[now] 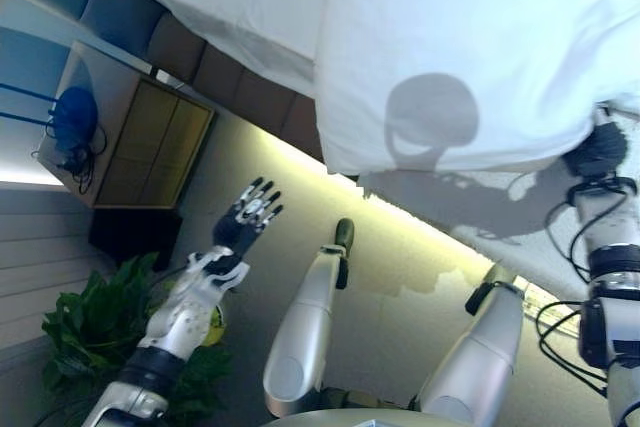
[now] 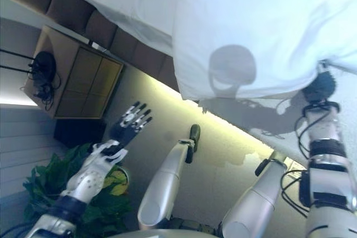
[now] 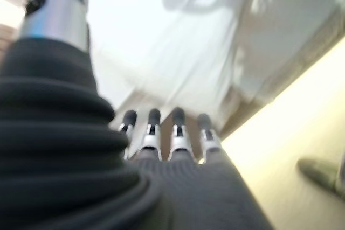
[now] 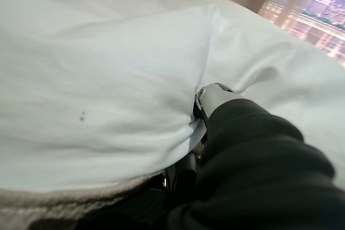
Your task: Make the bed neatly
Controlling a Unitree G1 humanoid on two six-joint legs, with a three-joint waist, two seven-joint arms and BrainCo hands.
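A white duvet (image 1: pixel 460 37) covers the bed, its edge hanging over the side above the floor. My right hand (image 1: pixel 598 152) is at that edge on the right. In the right wrist view its thumb (image 4: pixel 214 97) presses on a fold of the duvet (image 4: pixel 108 79) and creases run out from it; the fingers are under the cloth. My left hand (image 1: pixel 250 212) is raised in the air beside the bed, open, fingers (image 3: pixel 161 133) straight and holding nothing. A white sheet (image 1: pixel 240 7) shows further along the bed, over the brown padded base (image 1: pixel 240 92).
A wooden nightstand (image 1: pixel 140 137) stands at the head of the bed with a blue lamp (image 1: pixel 72 122) and cables on it. A green potted plant (image 1: pixel 90 327) is on the floor by my left arm. A lit strip runs under the bed side.
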